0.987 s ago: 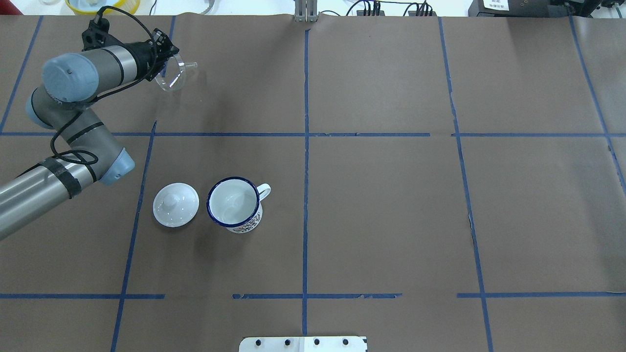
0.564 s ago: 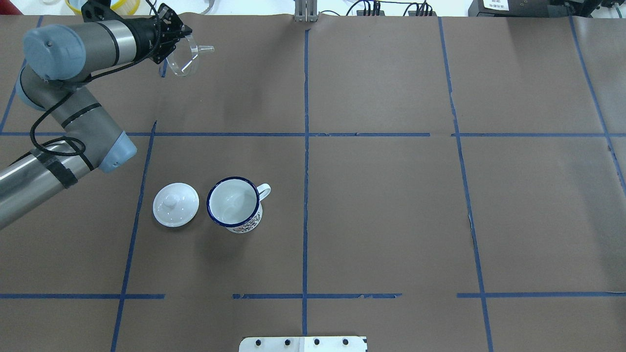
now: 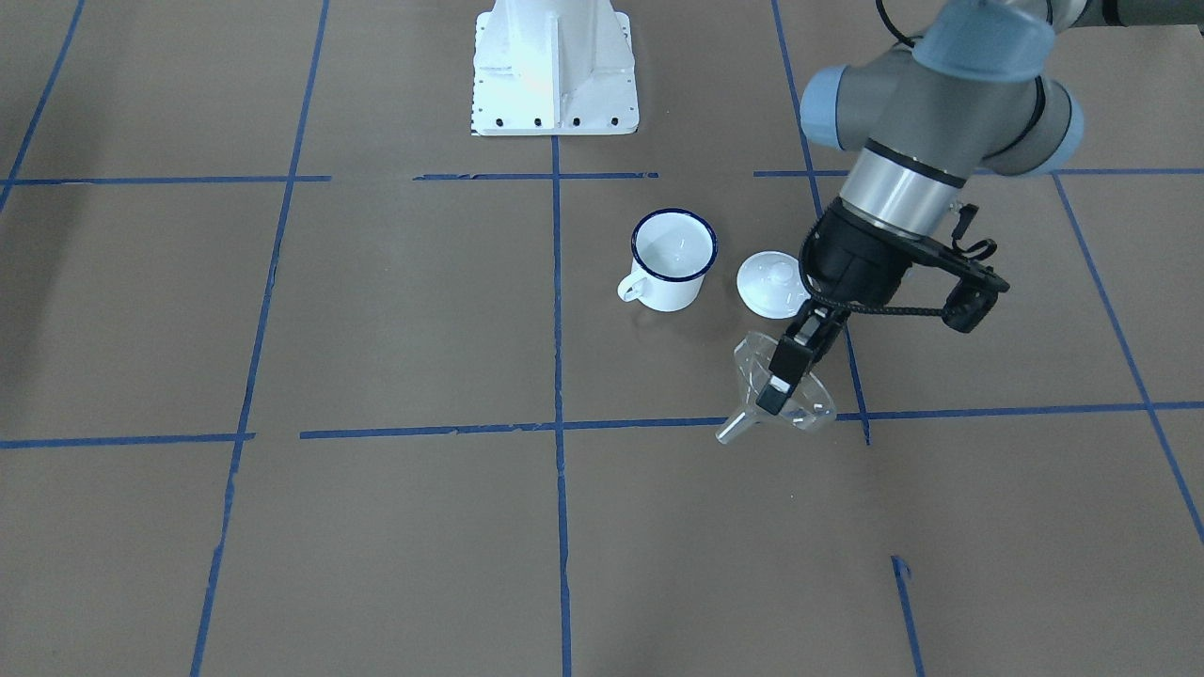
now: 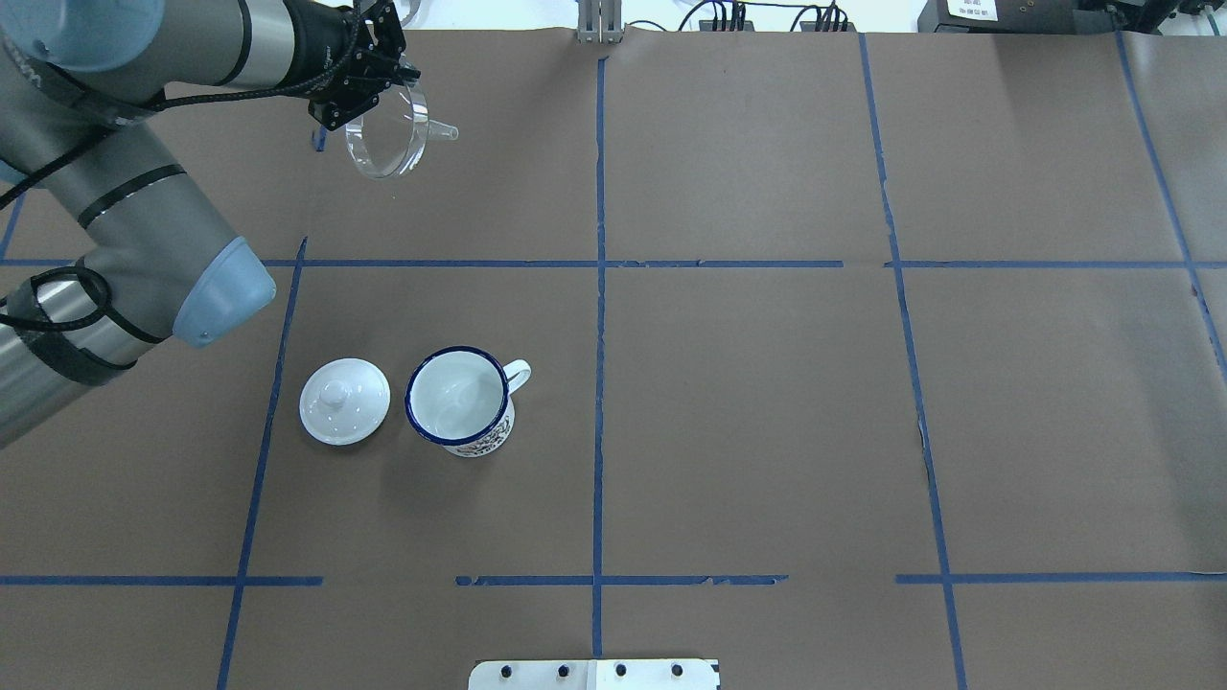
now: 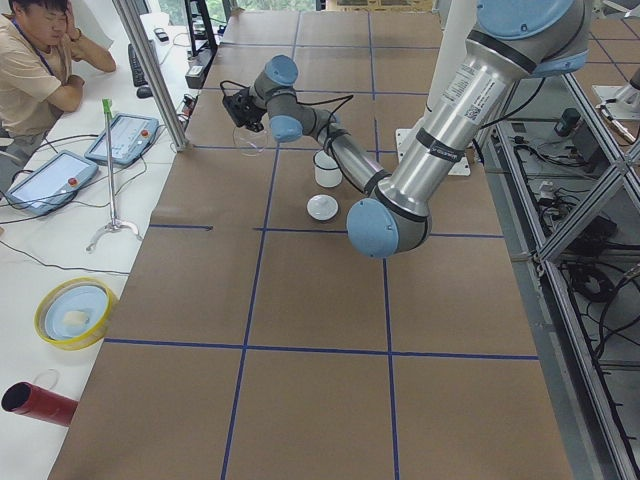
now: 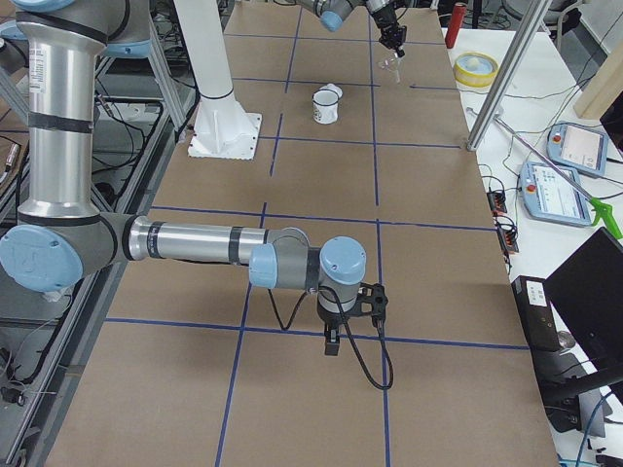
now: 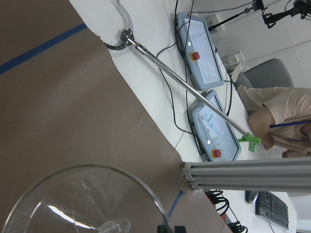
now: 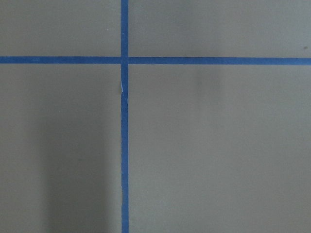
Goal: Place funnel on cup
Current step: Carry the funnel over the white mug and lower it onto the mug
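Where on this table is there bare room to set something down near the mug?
Bare paper runs from the mug's handle side across the centre tape line to the overhead view's right edge. It is crowded on the mug's other side, where the lid sits close, and at the far left, where the left fingers hold the funnel.

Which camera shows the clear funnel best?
The front-facing view: the funnel shows whole, cone and spout. Overhead shows it too, slightly smaller; the left wrist camera crops it; side views show a speck.
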`<state>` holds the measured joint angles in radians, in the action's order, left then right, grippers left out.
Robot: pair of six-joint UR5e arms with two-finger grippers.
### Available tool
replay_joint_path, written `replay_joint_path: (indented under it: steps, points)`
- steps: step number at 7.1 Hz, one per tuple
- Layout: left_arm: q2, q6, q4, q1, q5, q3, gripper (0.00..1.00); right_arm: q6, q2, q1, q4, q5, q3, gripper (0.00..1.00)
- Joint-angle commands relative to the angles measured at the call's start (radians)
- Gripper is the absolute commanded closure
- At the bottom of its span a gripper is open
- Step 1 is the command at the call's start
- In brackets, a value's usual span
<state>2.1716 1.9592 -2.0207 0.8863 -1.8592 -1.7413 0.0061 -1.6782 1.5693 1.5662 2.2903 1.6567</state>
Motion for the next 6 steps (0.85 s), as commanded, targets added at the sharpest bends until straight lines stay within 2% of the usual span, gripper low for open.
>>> replay_joint_path:
  steps: [1,4,5,6]
  points:
    - [0.106,-0.074,0.478,-0.103,-0.031,-0.17,1.0,0.0,0.0,0.0,0.0,0.0,0.0,0.0]
    - [0.307,-0.17,1.016,-0.232,-0.031,-0.161,1.0,0.0,0.0,0.0,0.0,0.0,0.0,0.0]
    - [0.347,-0.172,1.089,-0.262,-0.023,-0.073,1.0,0.0,0.0,0.0,0.0,0.0,0.0,0.0]
    - [0.37,-0.187,1.088,-0.274,-0.02,0.012,1.0,0.0,0.0,0.0,0.0,0.0,0.0,0.0]
